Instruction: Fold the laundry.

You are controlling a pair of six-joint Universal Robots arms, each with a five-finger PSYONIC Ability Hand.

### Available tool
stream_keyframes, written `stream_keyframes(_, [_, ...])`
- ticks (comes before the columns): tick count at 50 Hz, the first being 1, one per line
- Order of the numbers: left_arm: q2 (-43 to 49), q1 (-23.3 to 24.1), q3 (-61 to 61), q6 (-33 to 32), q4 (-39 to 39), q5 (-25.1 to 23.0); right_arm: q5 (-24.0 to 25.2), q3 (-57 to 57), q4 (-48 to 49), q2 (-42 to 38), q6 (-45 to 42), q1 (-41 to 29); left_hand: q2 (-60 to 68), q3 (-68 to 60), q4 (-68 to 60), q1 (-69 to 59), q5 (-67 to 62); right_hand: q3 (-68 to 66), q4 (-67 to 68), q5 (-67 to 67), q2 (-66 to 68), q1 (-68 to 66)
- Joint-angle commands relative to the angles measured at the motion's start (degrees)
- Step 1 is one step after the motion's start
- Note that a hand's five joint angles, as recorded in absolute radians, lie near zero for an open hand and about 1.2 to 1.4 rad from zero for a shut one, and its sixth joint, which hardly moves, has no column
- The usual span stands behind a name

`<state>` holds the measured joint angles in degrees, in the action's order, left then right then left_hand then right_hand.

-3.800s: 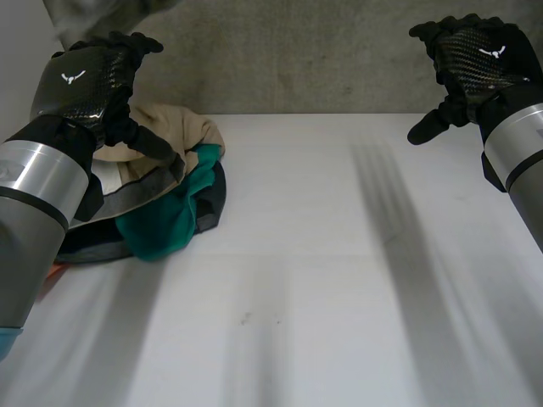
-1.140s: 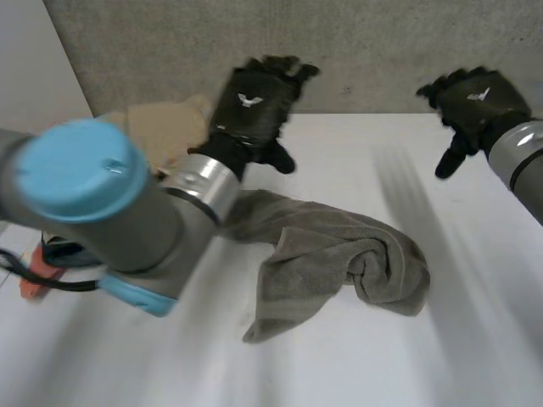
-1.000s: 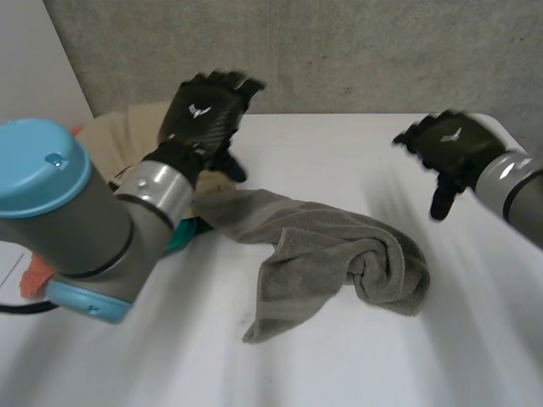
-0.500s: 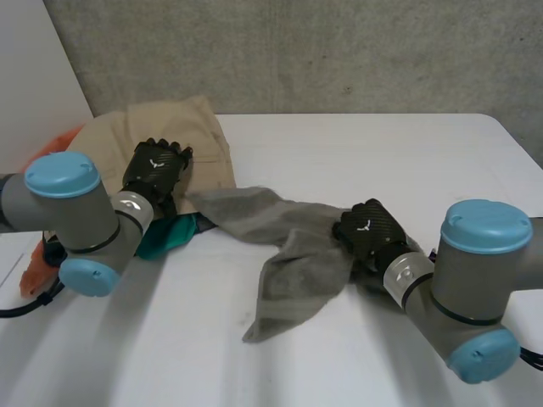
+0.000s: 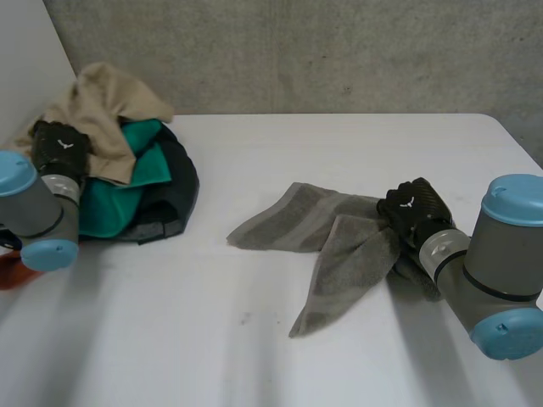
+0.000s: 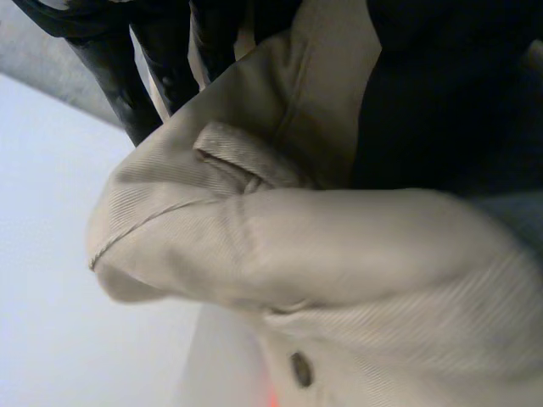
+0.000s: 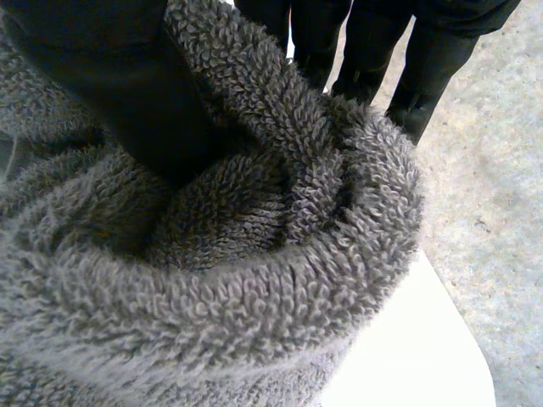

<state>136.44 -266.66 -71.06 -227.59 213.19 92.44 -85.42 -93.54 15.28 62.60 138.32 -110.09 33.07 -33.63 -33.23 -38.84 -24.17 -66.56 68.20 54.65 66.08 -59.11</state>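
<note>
The white table (image 5: 280, 153) is bare across its middle and near side. At its far left sits the laundry pile (image 5: 161, 199), dark cloth and green cloth (image 5: 110, 199) heaped together with a beige garment (image 5: 102, 106) on top. The grey towel (image 5: 335, 233) lies apart from the pile, toward the table's right, crumpled: one flap spreads flat toward the middle, another tapers toward the near edge, and the rest is bunched at the right hand (image 5: 413, 209). That hand is closed on the bunch; its wrist view has the towel's thick pile rolled between thumb and fingers (image 7: 373, 51). The left hand (image 5: 58, 146) is at the pile's left side, and in its wrist view the beige cloth runs up between its fingers (image 6: 127, 59) and palm, so it looks pinched there; a small button (image 6: 300, 369) shows lower down.

The step in hand looks like spreading the towel flat before any fold. A wad gives no control, so the right hand would do better to loosen and re-take the towel at a corner. The left hand should let the beige garment go, or the pile may drag along, then take the opposite corner so both can draw the towel taut
</note>
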Motion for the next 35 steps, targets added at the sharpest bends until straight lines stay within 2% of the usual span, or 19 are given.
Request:
stream_keyframes(1, [-8.5,4.7,-5.9,4.7,-0.2,-0.6,0.0,-0.1,0.0,0.1,0.5,-0.2,-17.6,18.2,17.8,23.4,18.7,-13.4,11.8,15.4,13.9,-20.9])
stream_keyframes(5, [-14.1,6.8,-9.1,7.8,-0.4,-0.5,0.1,-0.4,-0.8,1.8,0.6,0.3,-18.1,18.7,18.3,23.9,19.2,-13.4,11.8,15.4,13.9,-20.9])
stream_keyframes(12, [-25.2,13.4,-15.9,14.8,-2.9,-0.6,0.9,-0.5,-4.1,7.7,0.5,0.3,-20.7,21.2,20.8,26.4,21.8,-13.4,11.8,15.4,13.9,-20.9])
stream_keyframes(15, [-27.1,18.0,-17.4,17.3,-5.3,-1.0,1.9,-0.7,-5.1,9.1,0.7,0.3,-21.8,22.4,22.0,27.6,22.9,-13.4,11.8,15.4,13.9,-20.9])
stream_keyframes(16, [-27.1,20.9,-17.7,18.6,-6.8,-1.7,3.1,-0.8,-5.8,10.6,0.7,0.2,-21.9,22.4,22.0,27.6,22.9,-13.4,11.8,15.4,13.9,-20.9])
stream_keyframes(19, [-26.7,25.5,-17.8,20.5,-8.7,-3.3,5.9,-1.5,-7.4,14.7,1.4,-0.1,-22.4,22.9,22.5,28.1,23.4,-13.4,11.8,15.4,13.9,-20.9])
stream_keyframes(22, [-25.2,27.2,-17.5,21.5,-8.9,-4.1,9.5,-1.6,-8.9,18.5,3.7,-0.3,-22.5,23.1,22.7,28.3,23.6,-13.4,11.8,15.4,13.9,-20.9])
stream_keyframes(29, [-13.4,31.0,-10.8,26.3,-10.2,-4.0,16.4,-2.1,-11.6,25.4,10.7,-0.4,-23.0,23.6,23.2,28.8,24.1,-13.4,11.8,15.4,13.9,-20.9])
stream_keyframes(35, [-7.1,32.0,-6.7,36.9,-16.0,-6.9,19.6,-3.3,-12.4,30.7,15.6,0.3,-23.0,23.6,23.2,28.8,24.1,-13.4,11.8,15.4,13.9,-20.9])
